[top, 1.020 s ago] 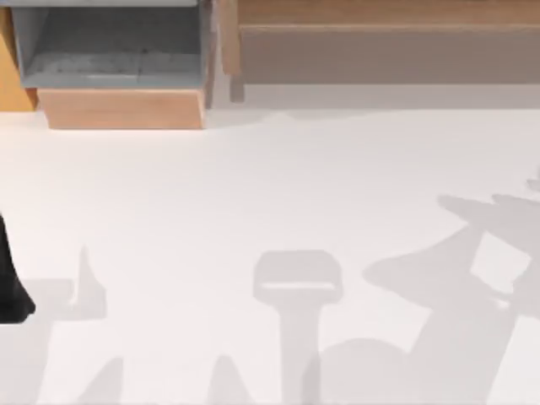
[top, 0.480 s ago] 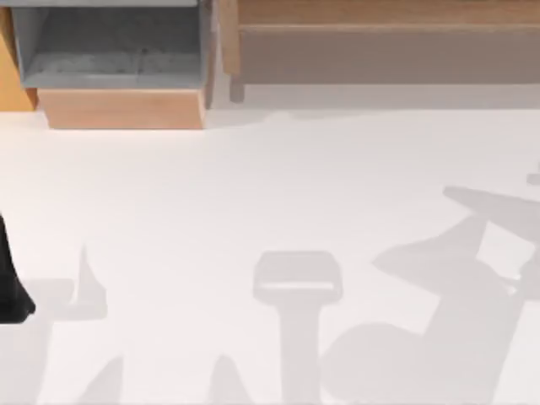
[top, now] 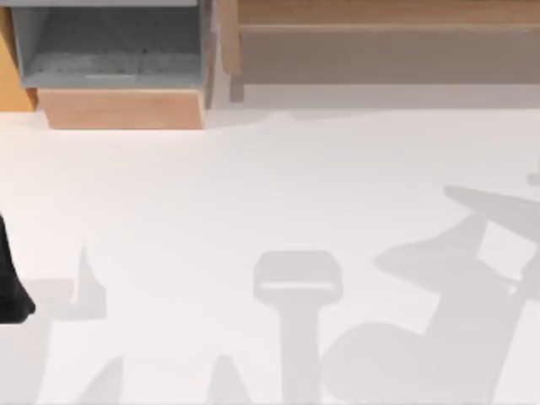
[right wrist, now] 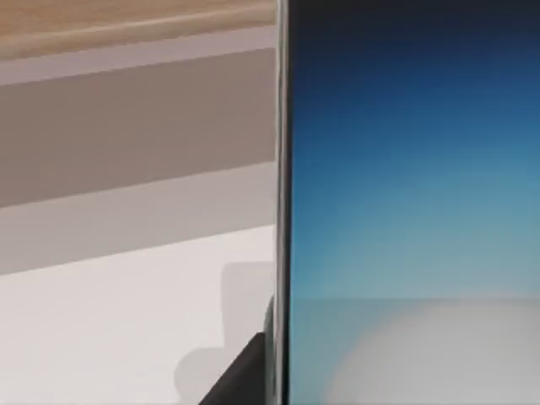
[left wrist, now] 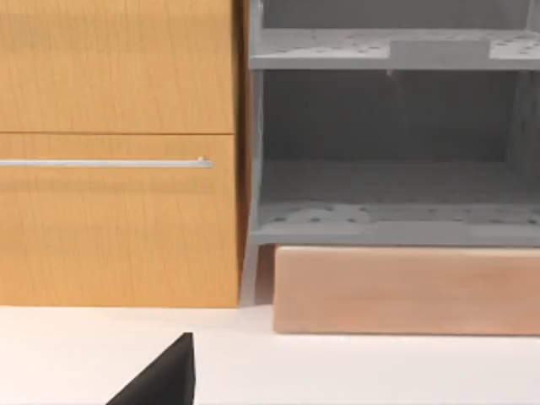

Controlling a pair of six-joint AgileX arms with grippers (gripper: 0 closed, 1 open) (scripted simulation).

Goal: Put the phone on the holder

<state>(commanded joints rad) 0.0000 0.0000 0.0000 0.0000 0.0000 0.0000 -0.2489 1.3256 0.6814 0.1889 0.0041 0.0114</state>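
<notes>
The phone [right wrist: 405, 194] stands very close to the camera in the right wrist view, its screen blue at one end and fading to white at the other, with a thin dark rim. A dark finger [right wrist: 243, 380] of my right gripper lies against the phone's edge, and the white table shows beyond it, so the gripper looks shut on the phone. The holder is out of view. At the top view's left edge is a black part of my left arm [top: 10, 287]. One black fingertip [left wrist: 164, 380] of the left gripper shows over the table.
An orange cabinet [left wrist: 118, 152] with a bar handle and a grey open shelf [left wrist: 388, 211] on a wooden block [top: 122, 108] stand at the table's far left. A long wooden bench [top: 388, 42] runs along the back. Arm shadows [top: 456, 295] lie on the white table.
The right arm's shadow on the table shifted slightly to the right a second ago and has since held still. The left arm has not moved.
</notes>
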